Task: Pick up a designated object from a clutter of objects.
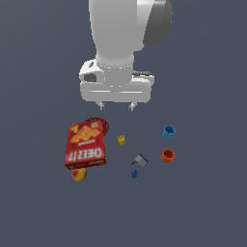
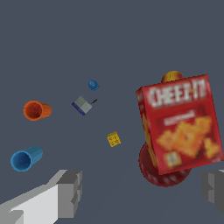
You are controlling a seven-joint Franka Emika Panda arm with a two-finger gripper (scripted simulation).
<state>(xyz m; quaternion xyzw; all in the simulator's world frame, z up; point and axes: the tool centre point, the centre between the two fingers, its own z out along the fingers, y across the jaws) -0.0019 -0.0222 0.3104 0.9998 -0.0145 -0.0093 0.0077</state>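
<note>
Exterior view first. The big white arm (image 1: 123, 43) hangs over the dark counter (image 1: 207, 212). Its fingers (image 1: 116, 105) are spread wide apart and hold nothing. They are up above all the things.

The red box (image 1: 85, 144) lies flat toward the exterior view's left. A dark red thing (image 1: 103, 125) peeks out from under its far corner. A yellow-red peach (image 1: 78, 174) lies at the box's near corner, touching it or just beside it. A tiny yellow block (image 1: 121, 140) sits between the box and the cups. The blue cup (image 1: 168, 131) and the orange cup (image 1: 167, 155) are toward the exterior view's right, near each other. The grey-white piece (image 1: 140, 160) is between the yellow block and the orange cup. The blue piece (image 1: 134, 174), tiny and knobbly, sits just beside the grey-white piece, on the near side. It is well apart from the fingers.

Wrist view next. Two grey fingers (image 2: 69, 191) show at the edges, far apart, with nothing between them. The blue piece (image 2: 92, 85) lies far off, near the grey-white piece (image 2: 82, 105). The orange cup (image 2: 36, 110) and the blue cup (image 2: 26, 159) stand upright. The yellow block (image 2: 114, 139) is alone in the middle. The box (image 2: 180, 124) rests on the dark red thing (image 2: 164, 177), and the yellow-red peach (image 2: 172, 77) peeks out behind it.
</note>
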